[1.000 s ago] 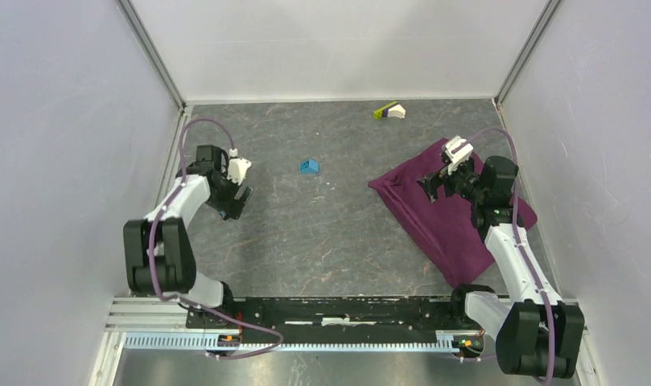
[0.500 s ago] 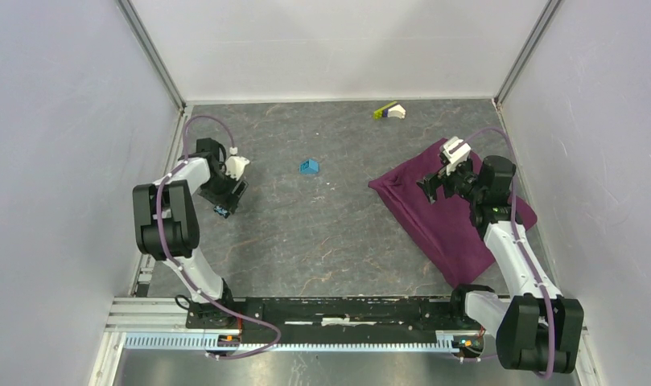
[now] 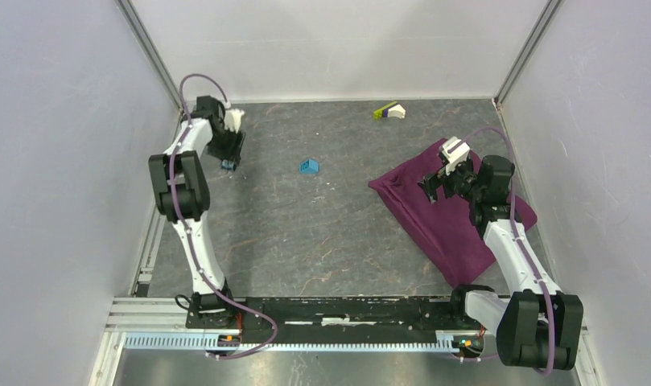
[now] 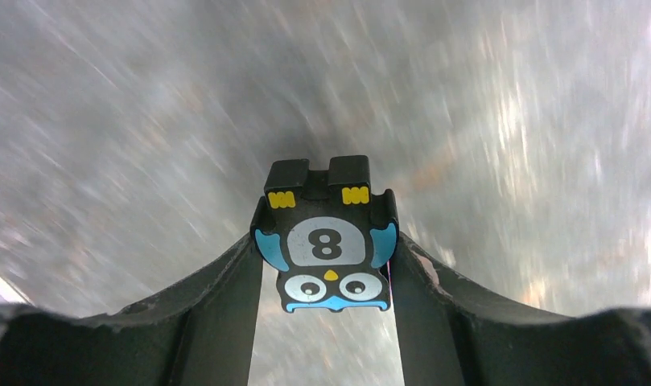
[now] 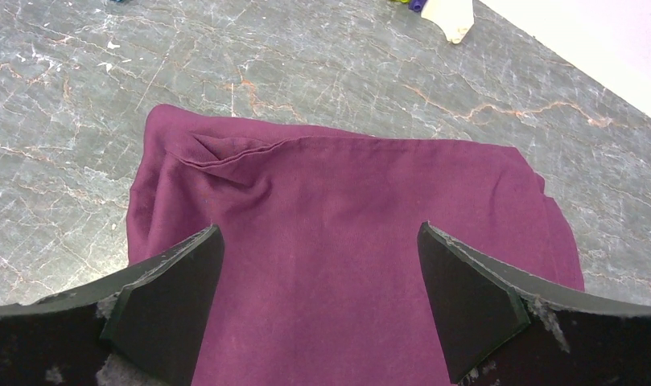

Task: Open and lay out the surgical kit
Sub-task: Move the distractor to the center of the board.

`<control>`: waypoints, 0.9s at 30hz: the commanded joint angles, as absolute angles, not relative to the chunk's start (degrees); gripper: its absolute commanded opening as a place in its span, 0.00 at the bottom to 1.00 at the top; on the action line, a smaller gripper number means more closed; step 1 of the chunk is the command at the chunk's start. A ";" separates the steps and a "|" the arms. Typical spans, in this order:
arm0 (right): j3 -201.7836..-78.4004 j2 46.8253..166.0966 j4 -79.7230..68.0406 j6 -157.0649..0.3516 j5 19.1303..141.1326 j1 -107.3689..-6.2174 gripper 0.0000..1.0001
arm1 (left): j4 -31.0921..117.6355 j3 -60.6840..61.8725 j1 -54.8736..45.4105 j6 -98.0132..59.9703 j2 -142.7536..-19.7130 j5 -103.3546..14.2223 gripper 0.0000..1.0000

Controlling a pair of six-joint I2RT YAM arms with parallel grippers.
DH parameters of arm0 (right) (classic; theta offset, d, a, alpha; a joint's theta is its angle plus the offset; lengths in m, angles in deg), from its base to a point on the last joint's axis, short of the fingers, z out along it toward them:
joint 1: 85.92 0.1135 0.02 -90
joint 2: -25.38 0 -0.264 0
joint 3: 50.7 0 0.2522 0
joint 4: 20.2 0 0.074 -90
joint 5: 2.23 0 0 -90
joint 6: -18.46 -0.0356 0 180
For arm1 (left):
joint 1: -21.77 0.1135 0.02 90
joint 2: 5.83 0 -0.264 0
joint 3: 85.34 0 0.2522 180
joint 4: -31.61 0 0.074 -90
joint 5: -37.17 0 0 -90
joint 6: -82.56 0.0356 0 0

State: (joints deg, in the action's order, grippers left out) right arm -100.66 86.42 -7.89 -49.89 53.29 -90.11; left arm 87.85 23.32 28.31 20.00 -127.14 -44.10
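The cloth [image 5: 346,185] lies mostly flat at the right of the table [image 3: 322,233], and several blocks are laid out; the cloth is already open. Right gripper [image 5: 318,233] hangs over it, jaws apart. Left gripper [image 4: 326,237], far left, clamps a penguin block [image 4: 326,269].

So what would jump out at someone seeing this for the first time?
A little penguin block numbered 8, pinched in the left claw at the far left of the table. Then the dark purple cloth lying on the right, with the right claw open above it.
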 commanded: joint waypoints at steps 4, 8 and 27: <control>-103.17 85.53 -8.37 -48.54 55.05 -90.14 0.97 | 94.90 53.86 25.24 11.59 -145.27 -48.31 0.57; -103.13 85.29 -8.37 -48.43 55.13 -90.14 0.97 | 96.77 61.98 23.65 10.63 -149.53 -49.53 0.61; -103.22 85.19 -8.33 -48.60 54.47 -90.14 0.97 | 77.24 20.71 3.21 15.44 -117.60 -38.71 1.00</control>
